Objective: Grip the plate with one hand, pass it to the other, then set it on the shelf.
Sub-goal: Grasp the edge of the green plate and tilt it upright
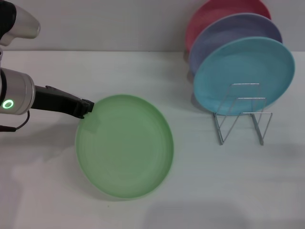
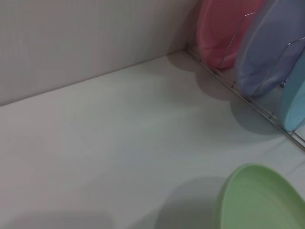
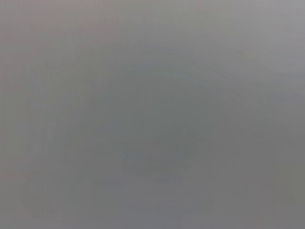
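Observation:
The round light-green plate (image 1: 126,145) is in the middle of the head view, tilted a little, with a shadow under its near edge. My left gripper (image 1: 87,109), black on a silver arm with a green ring light, is shut on the plate's far-left rim. The plate's rim also shows in the left wrist view (image 2: 264,200), with its shadow on the table beside it. The silver wire shelf (image 1: 242,113) stands at the right, apart from the plate. My right gripper is out of view; the right wrist view is plain grey.
A turquoise plate (image 1: 243,74), a lavender plate (image 1: 233,33) and a pink plate (image 1: 209,14) stand upright in the back slots of the shelf. The front wire slots hold nothing. White table (image 1: 157,71) runs to a wall behind.

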{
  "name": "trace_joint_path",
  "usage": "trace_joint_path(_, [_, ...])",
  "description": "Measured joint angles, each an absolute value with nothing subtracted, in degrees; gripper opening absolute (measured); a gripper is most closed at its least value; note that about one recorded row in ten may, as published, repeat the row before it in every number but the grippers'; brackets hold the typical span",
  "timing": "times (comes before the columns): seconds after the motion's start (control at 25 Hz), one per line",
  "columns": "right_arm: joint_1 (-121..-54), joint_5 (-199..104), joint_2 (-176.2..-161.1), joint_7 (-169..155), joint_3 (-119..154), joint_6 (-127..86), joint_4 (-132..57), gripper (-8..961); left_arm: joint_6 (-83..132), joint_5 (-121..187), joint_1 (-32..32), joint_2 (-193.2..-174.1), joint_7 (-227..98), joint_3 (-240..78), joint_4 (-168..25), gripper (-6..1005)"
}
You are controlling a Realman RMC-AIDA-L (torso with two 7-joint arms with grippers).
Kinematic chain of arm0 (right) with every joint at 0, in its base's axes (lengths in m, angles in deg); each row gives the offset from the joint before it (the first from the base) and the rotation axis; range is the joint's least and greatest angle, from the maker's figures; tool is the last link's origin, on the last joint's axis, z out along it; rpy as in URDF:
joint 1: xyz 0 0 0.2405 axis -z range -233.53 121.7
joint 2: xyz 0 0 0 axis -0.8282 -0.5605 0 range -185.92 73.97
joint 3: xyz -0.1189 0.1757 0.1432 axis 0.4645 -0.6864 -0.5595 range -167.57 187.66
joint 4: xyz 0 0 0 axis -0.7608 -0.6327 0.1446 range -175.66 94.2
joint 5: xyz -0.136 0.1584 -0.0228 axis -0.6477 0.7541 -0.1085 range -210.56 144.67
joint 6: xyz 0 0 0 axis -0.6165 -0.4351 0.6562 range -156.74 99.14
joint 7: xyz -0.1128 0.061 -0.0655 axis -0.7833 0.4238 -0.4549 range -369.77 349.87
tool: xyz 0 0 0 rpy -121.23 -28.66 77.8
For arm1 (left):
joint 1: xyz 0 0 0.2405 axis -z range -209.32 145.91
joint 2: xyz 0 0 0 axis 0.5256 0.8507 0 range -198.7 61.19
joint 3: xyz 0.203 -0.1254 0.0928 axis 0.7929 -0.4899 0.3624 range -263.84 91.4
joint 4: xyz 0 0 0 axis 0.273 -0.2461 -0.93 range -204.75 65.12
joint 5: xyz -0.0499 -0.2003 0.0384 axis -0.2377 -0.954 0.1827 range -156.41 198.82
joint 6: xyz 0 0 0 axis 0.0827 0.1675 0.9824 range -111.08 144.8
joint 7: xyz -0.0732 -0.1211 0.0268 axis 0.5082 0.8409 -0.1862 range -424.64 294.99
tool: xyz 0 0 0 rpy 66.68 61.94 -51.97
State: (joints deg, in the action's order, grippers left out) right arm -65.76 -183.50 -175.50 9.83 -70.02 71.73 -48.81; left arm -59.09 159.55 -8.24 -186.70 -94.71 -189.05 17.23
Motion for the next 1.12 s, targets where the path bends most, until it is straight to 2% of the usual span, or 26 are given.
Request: trace_joint_path(1.12, [-65.69, -183.50, -175.50, 9.83, -69.65, 71.84, -48.82, 826, -55.49, 160.97, -6.55, -186.98, -96.49, -188.01, 9.10, 16])
